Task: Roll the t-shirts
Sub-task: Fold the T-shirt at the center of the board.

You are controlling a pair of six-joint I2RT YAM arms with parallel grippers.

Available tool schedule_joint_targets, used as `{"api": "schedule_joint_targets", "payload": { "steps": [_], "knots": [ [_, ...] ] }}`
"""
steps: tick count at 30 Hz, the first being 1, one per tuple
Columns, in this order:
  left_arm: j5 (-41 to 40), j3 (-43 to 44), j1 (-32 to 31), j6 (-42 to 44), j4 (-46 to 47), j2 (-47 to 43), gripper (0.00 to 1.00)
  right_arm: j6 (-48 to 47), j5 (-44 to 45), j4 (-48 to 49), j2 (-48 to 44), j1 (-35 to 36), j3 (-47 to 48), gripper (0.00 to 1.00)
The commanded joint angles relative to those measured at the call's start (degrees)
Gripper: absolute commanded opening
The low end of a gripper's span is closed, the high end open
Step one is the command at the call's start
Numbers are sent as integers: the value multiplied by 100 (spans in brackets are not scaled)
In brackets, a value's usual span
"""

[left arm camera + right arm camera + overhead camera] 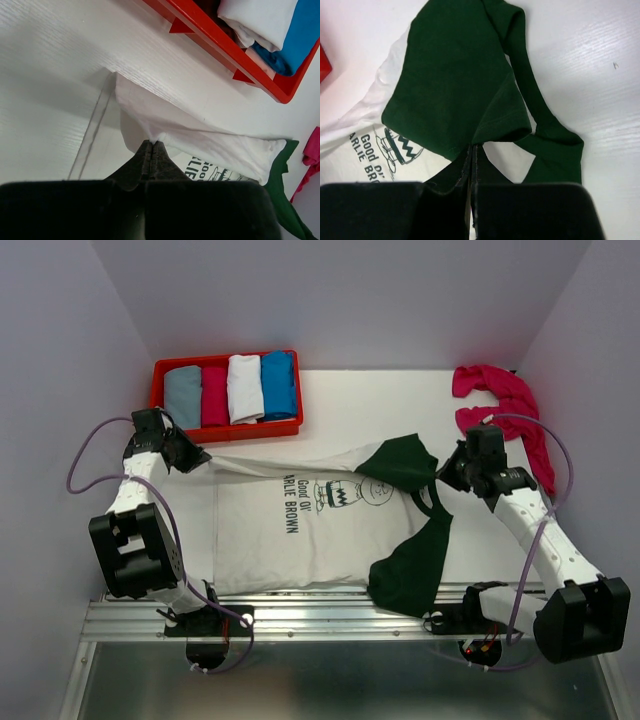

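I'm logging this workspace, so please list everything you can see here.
white tee: one, cream-white with dark green sleeves, spread mid-table
pink tees: one heap, number unclear, magenta, far right of the table
tray: one, red, far left of the table
rolls: four, grey, dark pink, white and blue, side by side in the tray
table: one, white, under everything
left tool: one, black, shut on the white tee's hem edge
right tool: one, black, shut on the white tee at its green sleeve end
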Motion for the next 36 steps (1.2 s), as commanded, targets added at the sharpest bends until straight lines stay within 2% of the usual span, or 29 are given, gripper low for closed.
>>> {"api": "schedule_joint_targets", "payload": {
  "steps": [1, 6, 13, 14, 15, 16, 18, 19, 20, 21, 25, 29, 32, 35, 36],
  "knots": [
    [-104, -81, 38, 132, -38, -445, 0, 12, -23, -219, -412, -40, 46, 1],
    [-87, -265, 38, 115, -74, -560, 0, 12, -234, -491, -676, -40, -33, 1],
    [-183, -739, 38, 36, -118, -797, 0, 319, -796, -553, -1106, -40, -858, 1],
    [-192, -775, 38, 36, -144, -814, 2, 381, -884, -579, -1159, -40, -920, 1],
    [-201, -828, 46, 36, -179, -823, 13, 407, -945, -614, -1264, -40, -1017, 2],
    [-201, -846, 38, 36, -205, -832, 22, 434, -990, -632, -1309, -40, -1052, 8],
    [-210, -837, 38, 36, -258, -867, 44, 469, -982, -780, -1370, -40, -1061, 32],
    [-227, -820, 38, 27, -258, -946, 58, 426, -877, -834, -1388, -40, -1018, 58],
    [-271, -793, 46, 1, -250, -999, 63, 408, -780, -939, -1371, -40, -983, 65],
    [-306, -758, 38, -17, -250, -1051, 66, 390, -675, -975, -1362, -40, -939, 66],
    [-464, -416, -76, -17, -223, -1297, 66, 320, 20, -940, -1151, -40, -728, 66],
    [-623, -231, -489, 44, -223, -1246, 60, 110, 521, -475, -486, -40, -482, 56],
    [-833, -239, -761, 53, -372, -1061, 58, -136, 487, -255, 95, -40, -52, 55],
    [-1596, -467, -806, -35, -582, -1017, 54, -313, 294, -175, 729, -40, 361, 55],
    [-1599, -546, -815, -61, -644, -1017, 54, -331, 215, -175, 826, -40, 423, 55]
  ]
}}
